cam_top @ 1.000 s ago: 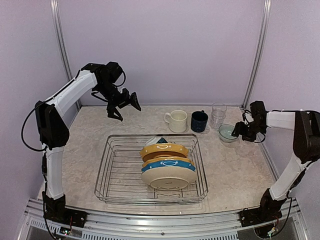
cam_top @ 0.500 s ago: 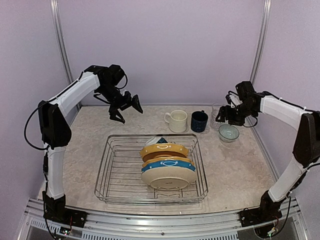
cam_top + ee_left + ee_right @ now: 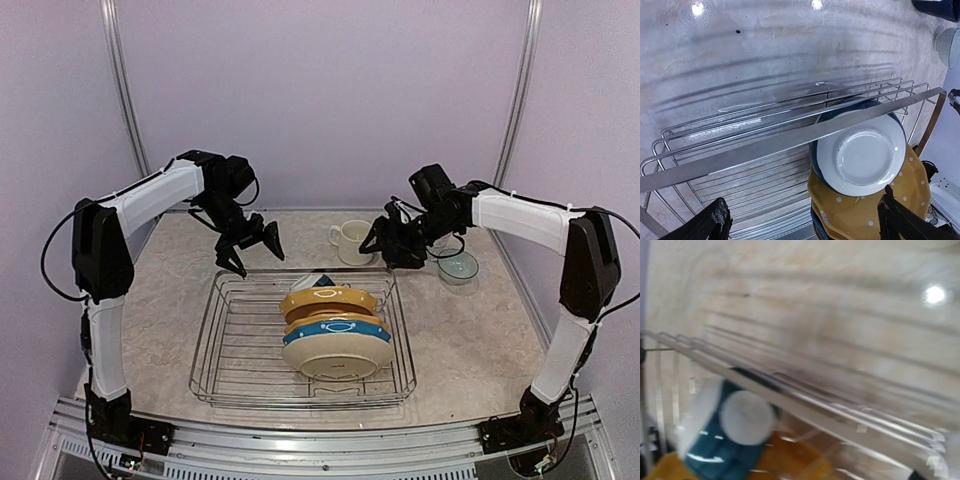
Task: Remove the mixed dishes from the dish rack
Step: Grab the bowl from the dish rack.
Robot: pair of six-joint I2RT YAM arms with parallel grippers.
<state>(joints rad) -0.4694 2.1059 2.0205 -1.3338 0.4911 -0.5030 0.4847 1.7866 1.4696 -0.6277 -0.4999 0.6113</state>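
Right end effector (image 3: 385, 250) swung left to dish rack (image 3: 245, 340) far edge, state unclear; left end effector (image 3: 250, 252) spread wide.

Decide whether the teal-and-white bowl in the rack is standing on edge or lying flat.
On edge: the left wrist view shows the bowl with its round underside facing the far rail of the rack, beside the upright mustard plate.

Top view bright, even; L wrist sharp, glare spots; R wrist motion-blurred.
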